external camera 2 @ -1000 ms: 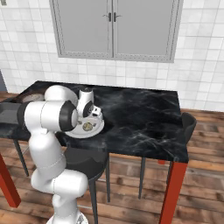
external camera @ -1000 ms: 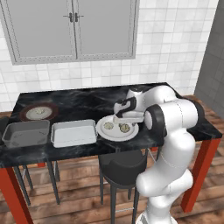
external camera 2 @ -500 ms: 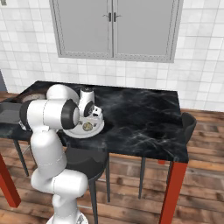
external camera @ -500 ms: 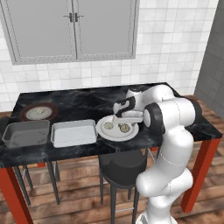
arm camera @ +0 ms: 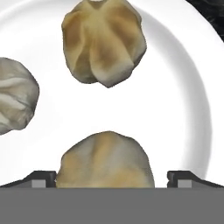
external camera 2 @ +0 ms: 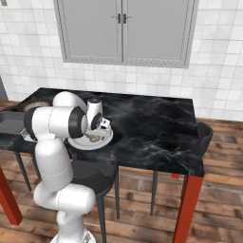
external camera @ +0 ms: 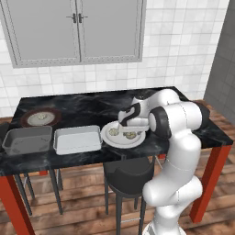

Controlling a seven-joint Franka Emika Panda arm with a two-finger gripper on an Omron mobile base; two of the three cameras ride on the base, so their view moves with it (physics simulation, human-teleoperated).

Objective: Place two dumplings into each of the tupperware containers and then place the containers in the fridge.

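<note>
I had come down lower over the white plate [external camera: 110,140] than a second before, so a first pick looked close. My gripper [arm camera: 112,177] stood wide, fingertips either side of the near dumpling [arm camera: 105,159]. It sat pleats-up, round, with no clear long axis.

Bright, even rendered light, faint shadows; close hand view perhaps slightly soft.
</note>
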